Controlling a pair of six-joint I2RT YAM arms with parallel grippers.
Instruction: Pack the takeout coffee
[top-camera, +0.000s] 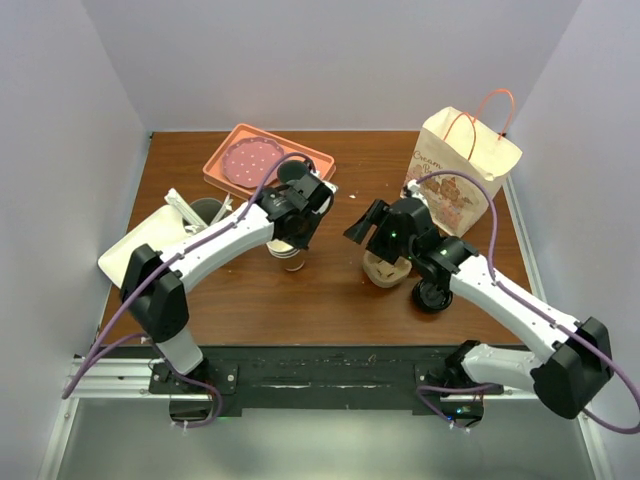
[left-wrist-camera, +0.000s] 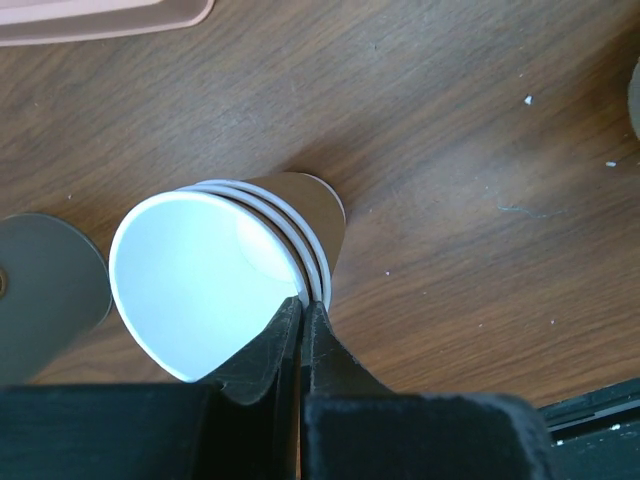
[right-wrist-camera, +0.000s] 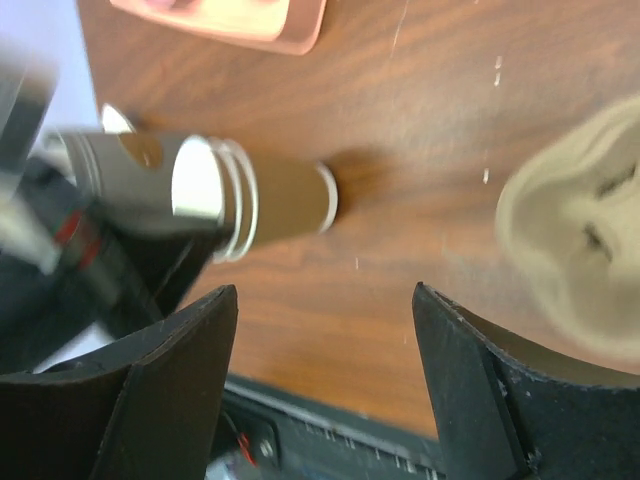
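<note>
On the table (top-camera: 330, 315), left gripper (left-wrist-camera: 303, 308) pinches stacked cups (left-wrist-camera: 200, 285), right gripper (right-wrist-camera: 325, 300) gapes; the takeout coffee (top-camera: 432, 293), light and crushable, wants a gentle mid-body hold

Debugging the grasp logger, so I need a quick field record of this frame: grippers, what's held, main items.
left gripper: shut, pinching the rim of the paper cup stack
right gripper: open, nothing between the jaws
paper cup stack: three nested cups, no lid
paper bag: upright, far right of the table
pink tray: far side, with a spotted plate on it
</note>
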